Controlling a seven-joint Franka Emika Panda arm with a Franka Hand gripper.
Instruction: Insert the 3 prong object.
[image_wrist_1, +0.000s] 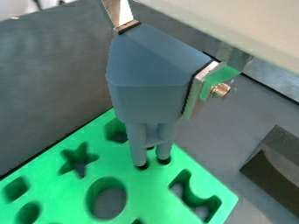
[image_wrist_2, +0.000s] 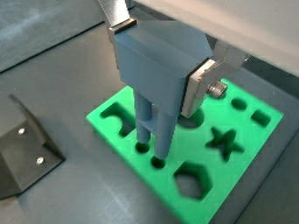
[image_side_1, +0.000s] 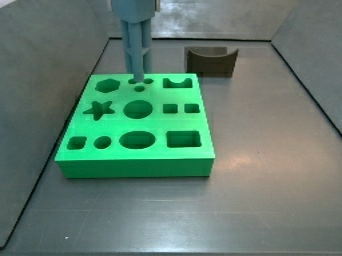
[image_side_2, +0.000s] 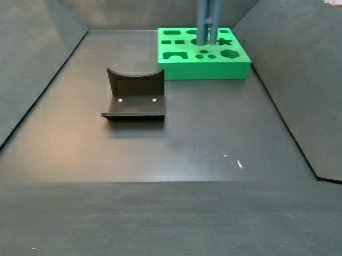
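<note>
Side view: hand (image_side_1: 132, 10), upright 3 prong object (image_side_1: 134, 50).

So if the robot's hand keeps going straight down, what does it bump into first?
The hand points down, gripping the blue 3 prong object. Its prongs already reach the green block at the small holes, so the block comes first. How deep the prongs sit is unclear.

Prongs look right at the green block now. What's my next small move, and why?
Probably ease straight down, slowly. The gripper holds the 3 prong object upright, and in both wrist views its prong tips sit at small round holes in the green block. Most of each prong still shows above the surface.
</note>
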